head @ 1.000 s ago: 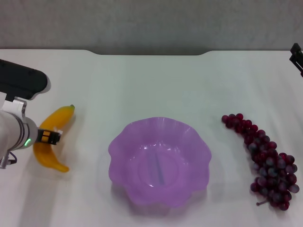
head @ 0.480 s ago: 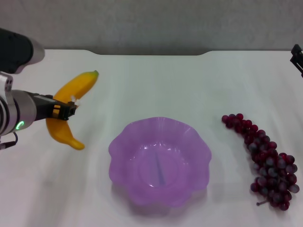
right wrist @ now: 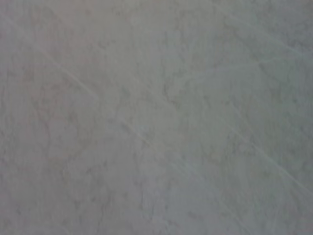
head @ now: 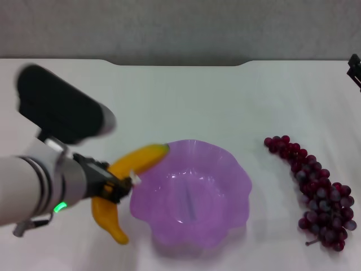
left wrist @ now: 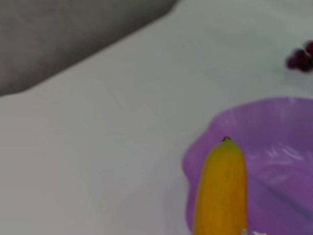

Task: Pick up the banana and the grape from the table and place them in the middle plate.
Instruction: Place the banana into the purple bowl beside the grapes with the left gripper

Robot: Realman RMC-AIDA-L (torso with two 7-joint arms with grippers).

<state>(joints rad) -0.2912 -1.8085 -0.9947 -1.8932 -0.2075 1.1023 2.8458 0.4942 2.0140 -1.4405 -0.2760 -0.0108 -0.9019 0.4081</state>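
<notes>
My left gripper (head: 119,186) is shut on the banana (head: 131,165) and holds it in the air at the left rim of the middle plate (head: 225,169), a purple scalloped dish. The banana's stem tip reaches over that rim. In the left wrist view the banana (left wrist: 222,191) points at the purple plate (left wrist: 283,142). The grape (head: 316,189), a long dark red bunch, lies on the white table (head: 186,101) to the right of the plate. Only a dark part of my right gripper (head: 354,69) shows at the far right edge.
The table's notched back edge (head: 177,63) runs in front of a grey wall. The right wrist view shows only a plain grey surface. My left arm's dark housing (head: 59,110) hangs over the table's left side.
My left gripper has carried the banana up off the table and rightward to the plate's left rim. The grape bunch and the plate have not moved.
</notes>
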